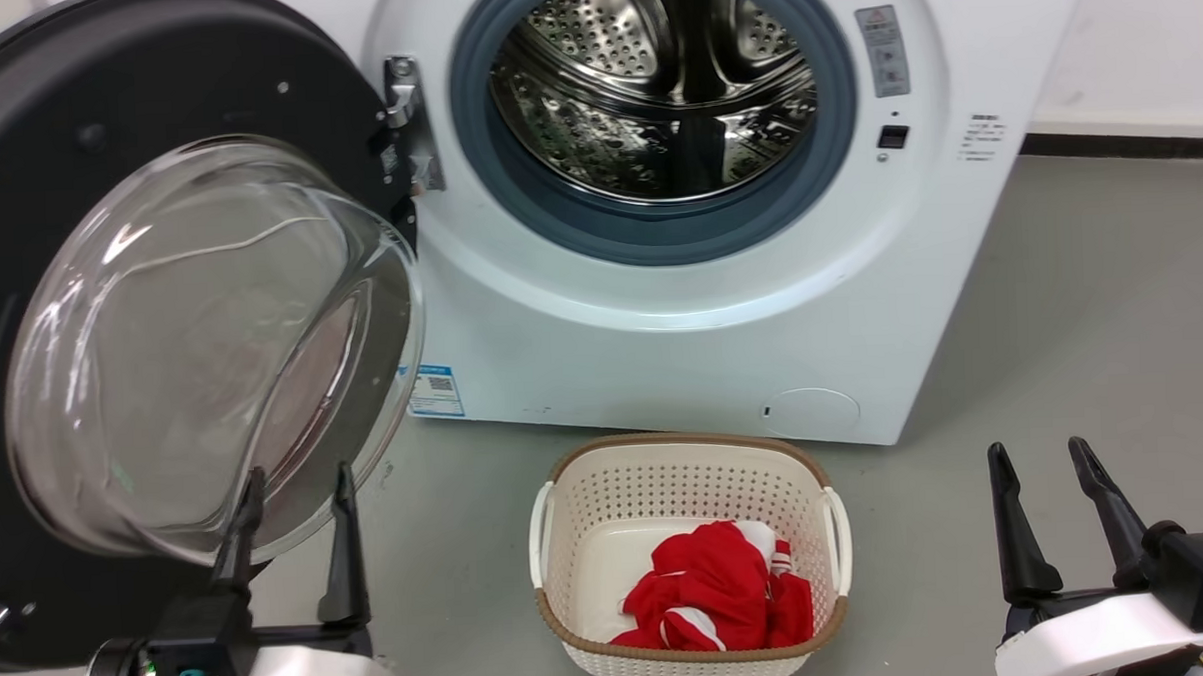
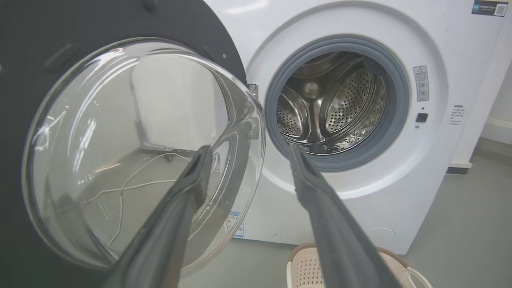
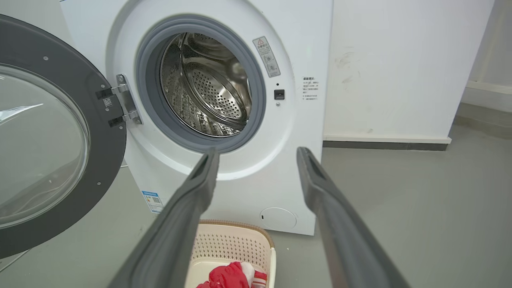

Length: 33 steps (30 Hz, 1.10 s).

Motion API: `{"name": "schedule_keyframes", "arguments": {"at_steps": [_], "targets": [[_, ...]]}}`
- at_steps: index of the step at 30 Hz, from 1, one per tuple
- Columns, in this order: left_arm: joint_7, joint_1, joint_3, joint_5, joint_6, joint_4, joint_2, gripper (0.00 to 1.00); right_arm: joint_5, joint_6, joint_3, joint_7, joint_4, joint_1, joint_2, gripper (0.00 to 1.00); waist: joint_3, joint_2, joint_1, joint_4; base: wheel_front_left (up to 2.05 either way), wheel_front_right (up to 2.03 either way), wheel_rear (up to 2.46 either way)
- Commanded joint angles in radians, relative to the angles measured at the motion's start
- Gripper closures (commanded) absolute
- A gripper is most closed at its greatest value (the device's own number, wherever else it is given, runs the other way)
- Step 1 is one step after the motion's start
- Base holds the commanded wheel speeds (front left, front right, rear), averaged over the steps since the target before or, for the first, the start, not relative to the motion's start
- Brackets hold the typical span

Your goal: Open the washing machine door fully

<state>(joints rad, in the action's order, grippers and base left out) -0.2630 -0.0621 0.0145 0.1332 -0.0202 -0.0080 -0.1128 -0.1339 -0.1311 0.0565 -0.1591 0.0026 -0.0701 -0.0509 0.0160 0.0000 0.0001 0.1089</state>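
The white washing machine (image 1: 680,305) stands ahead with its steel drum (image 1: 653,86) exposed inside a grey-blue ring. The washing machine door (image 1: 46,197), a black disc with a bulging clear glass bowl (image 1: 201,332), is swung out to the left on its hinge (image 1: 409,125). My left gripper (image 1: 298,484) is open at the lower left, its fingertips just in front of the bowl's lower rim, holding nothing. My right gripper (image 1: 1041,460) is open at the lower right, well away from the machine. The door (image 2: 24,48) and the drum (image 2: 332,104) fill the left wrist view; the door (image 3: 60,100) also appears at the left of the right wrist view.
A cream perforated laundry basket (image 1: 686,465) with red clothing (image 1: 715,584) sits on the grey floor in front of the machine, between my grippers. A white wall with a dark skirting (image 1: 1125,145) runs behind on the right. Grey floor (image 1: 1091,321) stretches to the right of the machine.
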Motion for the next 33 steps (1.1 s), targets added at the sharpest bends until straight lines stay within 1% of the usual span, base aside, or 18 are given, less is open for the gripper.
{"name": "schedule_keyframes", "arguments": {"at_steps": [1,7,13,33], "targets": [[-0.002,0.022,-0.008,-0.005,-0.011,0.006,0.009,0.00,0.008,0.001,0.002,-0.005,-0.003,0.009,0.001,0.00,-0.001,0.0000,-0.0001,-0.025,0.00,0.00,0.00],[-0.002,0.057,-0.025,-0.025,-0.031,0.032,0.021,0.00,0.016,0.001,-0.002,-0.002,-0.004,0.008,0.001,0.00,0.001,0.0000,-0.0001,-0.075,0.00,0.00,0.00],[-0.002,0.062,-0.021,-0.034,-0.038,0.055,0.031,0.00,0.018,0.001,0.000,-0.002,-0.004,0.000,0.001,0.00,-0.001,0.0000,-0.0001,-0.104,0.00,0.00,0.00],[-0.002,0.038,-0.008,-0.050,-0.049,0.062,0.049,0.00,0.013,0.001,-0.001,0.004,-0.004,-0.004,0.001,0.00,0.000,0.0000,-0.0001,-0.100,0.00,0.00,0.00]]}}
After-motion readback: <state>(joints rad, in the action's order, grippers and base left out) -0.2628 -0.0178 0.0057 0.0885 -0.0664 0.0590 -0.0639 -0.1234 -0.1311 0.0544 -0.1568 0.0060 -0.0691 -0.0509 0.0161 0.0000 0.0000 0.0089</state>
